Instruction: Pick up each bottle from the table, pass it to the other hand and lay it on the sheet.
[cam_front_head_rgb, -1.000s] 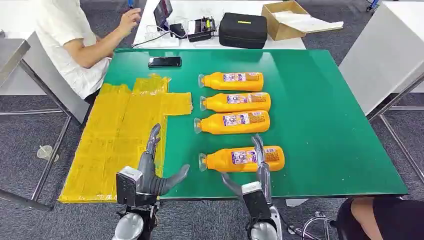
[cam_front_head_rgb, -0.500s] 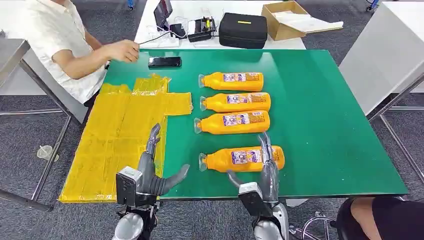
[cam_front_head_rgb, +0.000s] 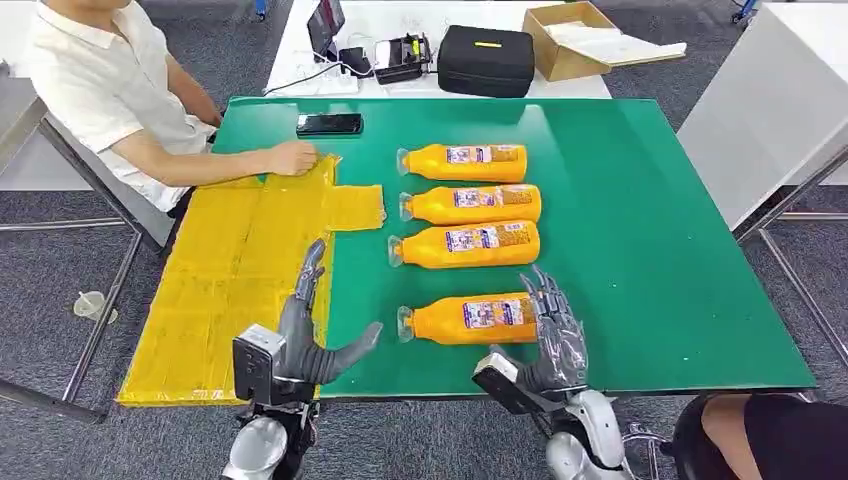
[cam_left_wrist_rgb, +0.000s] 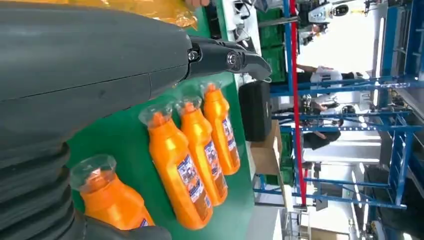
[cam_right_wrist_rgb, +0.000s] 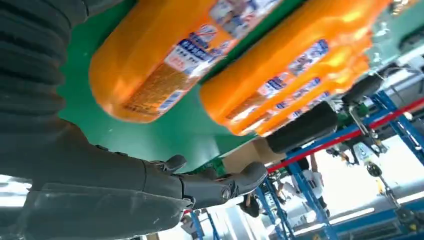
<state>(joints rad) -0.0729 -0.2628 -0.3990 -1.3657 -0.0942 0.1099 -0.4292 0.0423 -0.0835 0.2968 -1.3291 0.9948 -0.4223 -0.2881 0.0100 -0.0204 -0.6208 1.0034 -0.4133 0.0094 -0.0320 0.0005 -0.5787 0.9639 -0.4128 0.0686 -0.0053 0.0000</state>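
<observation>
Right hand has shifted right and rotated — fingers spread, empty, now at the base end of the nearest bottle, which lies unmoved on the tabletop. Left hand unchanged, empty, fingers apart by the sheet. Person's hand now rests on the sheet.

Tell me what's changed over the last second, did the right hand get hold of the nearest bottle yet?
Not yet. The right hand has swung outward to the base end of the nearest bottle, fingers spread, holding nothing. The person's hand came down from the far table onto the yellow sheet. The left hand stayed open at the table edge, and all four bottles lie where they were.
</observation>
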